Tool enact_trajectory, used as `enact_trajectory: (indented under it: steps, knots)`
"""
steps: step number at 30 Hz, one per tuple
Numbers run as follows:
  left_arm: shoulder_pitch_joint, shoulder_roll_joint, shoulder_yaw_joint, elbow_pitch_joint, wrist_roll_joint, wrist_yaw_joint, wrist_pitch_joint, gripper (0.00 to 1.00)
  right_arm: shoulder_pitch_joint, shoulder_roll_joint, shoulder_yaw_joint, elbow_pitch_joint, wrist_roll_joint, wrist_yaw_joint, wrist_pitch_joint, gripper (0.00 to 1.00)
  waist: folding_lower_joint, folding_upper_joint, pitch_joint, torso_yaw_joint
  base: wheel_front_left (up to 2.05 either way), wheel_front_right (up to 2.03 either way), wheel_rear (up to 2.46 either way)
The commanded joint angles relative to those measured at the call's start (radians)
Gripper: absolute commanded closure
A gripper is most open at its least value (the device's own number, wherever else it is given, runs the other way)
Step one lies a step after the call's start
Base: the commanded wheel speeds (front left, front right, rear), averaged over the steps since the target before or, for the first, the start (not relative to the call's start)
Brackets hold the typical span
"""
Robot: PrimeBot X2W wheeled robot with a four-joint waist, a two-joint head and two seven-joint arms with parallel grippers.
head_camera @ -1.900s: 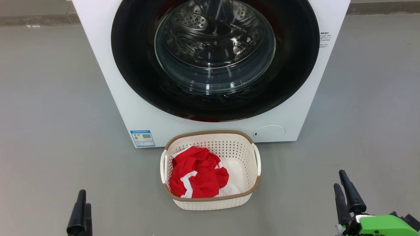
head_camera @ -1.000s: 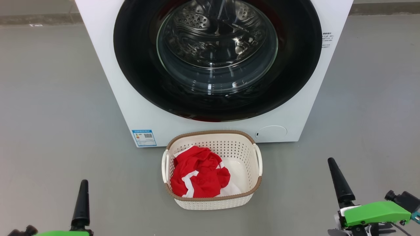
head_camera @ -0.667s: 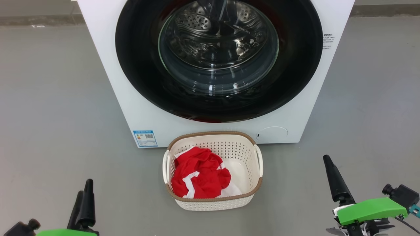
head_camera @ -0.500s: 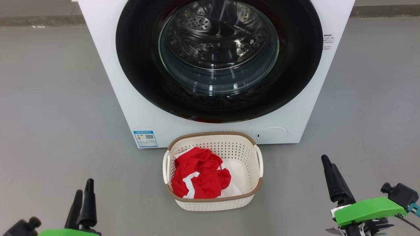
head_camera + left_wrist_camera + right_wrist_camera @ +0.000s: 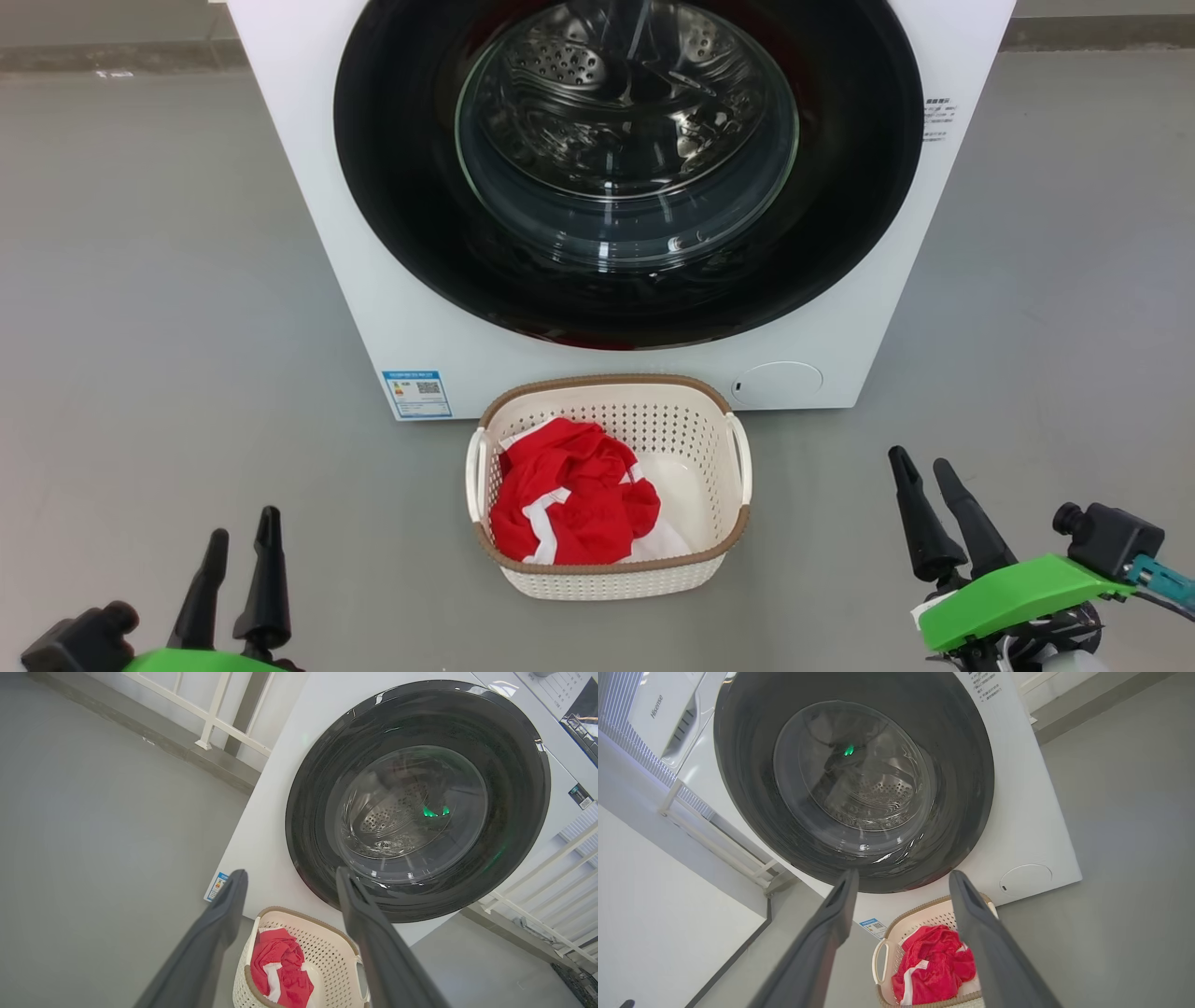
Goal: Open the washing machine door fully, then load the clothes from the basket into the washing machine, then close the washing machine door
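The white washing machine (image 5: 327, 233) stands ahead, its round black door (image 5: 392, 187) shut flat against the front, the steel drum visible through the glass. The cream basket (image 5: 611, 581) sits on the floor right before it, holding the red and white clothes (image 5: 569, 509) in its left half. My left gripper (image 5: 245, 523) is open at the lower left, well clear of the basket. At the lower right my right gripper (image 5: 922, 459) also stands open and empty. Both wrist views look between spread fingers at the door (image 5: 317, 812) (image 5: 752, 812) and the basket (image 5: 336, 952) (image 5: 924, 914).
Grey floor (image 5: 140, 327) spreads on both sides of the machine. A blue label (image 5: 417, 393) and a round white filter cap (image 5: 777, 383) mark its lower front. White railings (image 5: 215, 718) stand behind it and a white wall (image 5: 654, 905) lies to one side.
Each gripper has turned, so both fingers now show side by side instead of one behind the other. The right one drifted slightly left. Door, basket and clothes have not moved.
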Motion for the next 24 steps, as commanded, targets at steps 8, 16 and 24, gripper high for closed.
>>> enact_trajectory:
  steps: [8, 16, 24]
  knots:
    - [-0.046, 0.008, 0.036, -0.041, 0.120, -0.002, -0.033, 0.00, -0.062, -0.001, 0.015, -0.022, -0.160, 0.001, -0.035, 0.00, -0.0001, -0.0001, 0.001, 0.001, 0.00, 0.00, 0.00]
    - [-0.044, 0.001, 0.047, -0.023, 0.196, -0.003, -0.057, 0.00, -0.071, 0.001, 0.025, -0.028, -0.263, 0.001, -0.059, 0.00, -0.0001, -0.0001, 0.000, 0.001, 0.00, 0.00, 0.00]
    - [-0.048, 0.002, 0.040, -0.021, 0.277, -0.003, -0.081, 0.00, -0.082, -0.011, 0.044, -0.025, -0.347, 0.001, -0.082, 0.00, -0.0001, -0.0001, -0.002, 0.006, 0.00, 0.00, 0.00]
